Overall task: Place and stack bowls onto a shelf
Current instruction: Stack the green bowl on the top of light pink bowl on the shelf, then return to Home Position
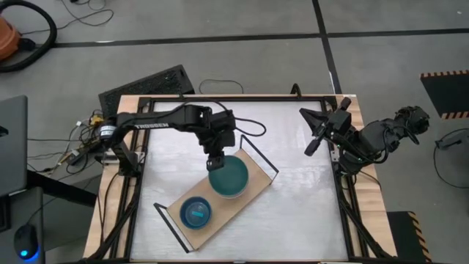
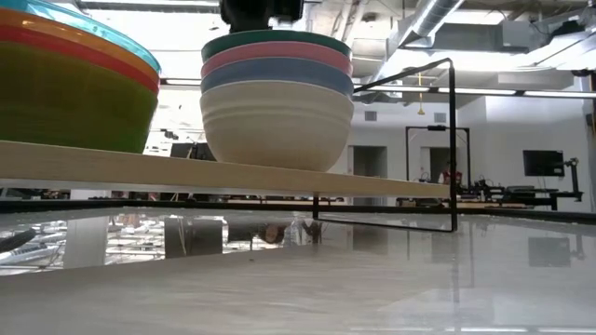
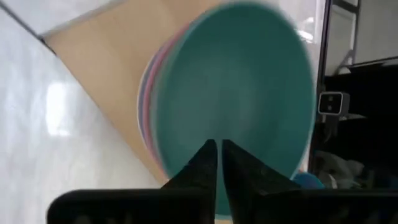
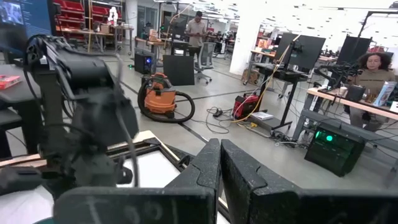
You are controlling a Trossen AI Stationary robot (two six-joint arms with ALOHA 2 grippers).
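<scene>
The light-wood shelf (image 1: 245,196) lies slantwise on the table, with black wire frames at both short ends. Two stacks stand on it. The large bowls (image 2: 277,102) are cream, blue and pink, with the teal bowl (image 1: 230,177) on top. The small bowls (image 1: 196,213) have the cyan bowl on top and lime green lowest (image 2: 65,102). My left gripper (image 1: 217,163) is shut and hangs just above the teal bowl's far-left rim; in the left wrist view (image 3: 219,152) its tips point into the teal bowl (image 3: 249,93). My right gripper (image 1: 314,143) is shut and waits at the table's right edge. My left gripper points down over the teal bowl's inner wall (image 3: 219,134) near its rim. I cannot tell whether the shut fingertips touch it. The bowl sits nested on the large stack.
The shelf's wire frame (image 2: 453,140) stands at its right end beside the large stack. White table lies bare around the shelf (image 1: 308,213). People, desks and a vacuum cleaner (image 4: 163,93) show in the room beyond the table.
</scene>
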